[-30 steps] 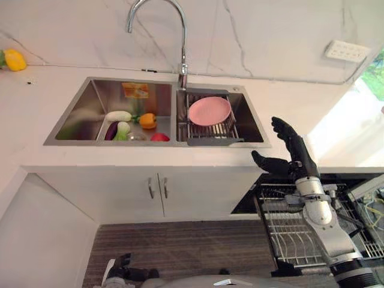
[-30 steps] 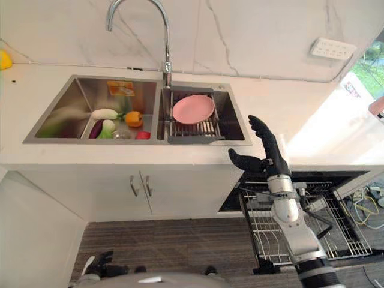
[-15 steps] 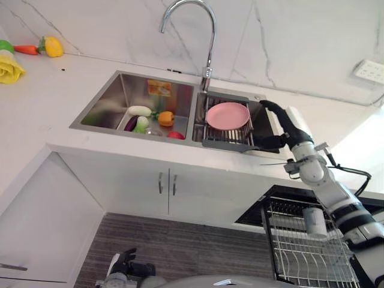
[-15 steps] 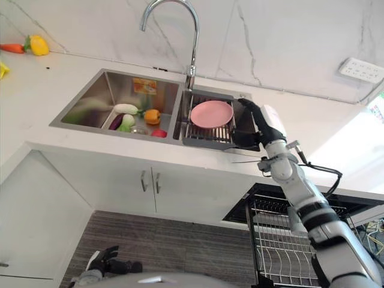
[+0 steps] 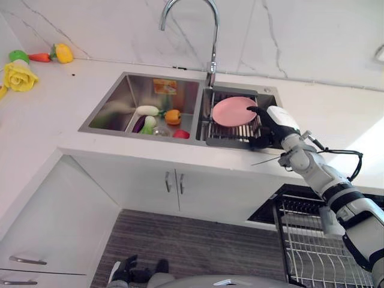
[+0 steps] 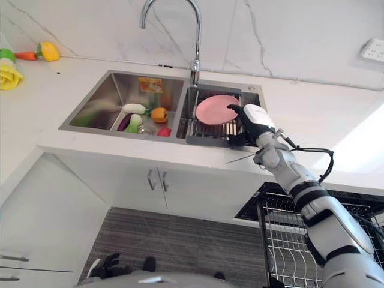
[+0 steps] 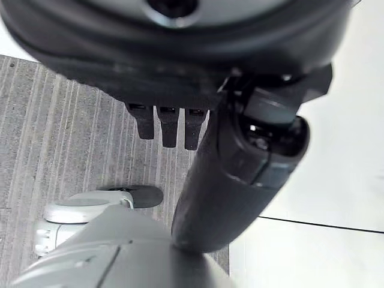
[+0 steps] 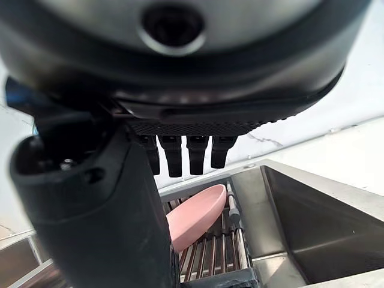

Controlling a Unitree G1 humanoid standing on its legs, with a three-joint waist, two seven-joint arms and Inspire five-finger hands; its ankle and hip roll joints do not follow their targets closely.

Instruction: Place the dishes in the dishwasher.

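On the drying rack [image 5: 231,127] in the sink [image 5: 114,108] lies the pink plate [image 5: 233,111], stiff, light and probably slick, best pinched at the near rim beside the right hand [image 5: 269,123], whose fingers stand apart, holding nothing.

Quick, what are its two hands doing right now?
Right hand: open, reaching over the pink plate in the sink, not holding it.
Left hand: open, holding nothing.

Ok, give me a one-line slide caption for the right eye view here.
Right hand, open, reaches over the sink rack toward the pink plate.
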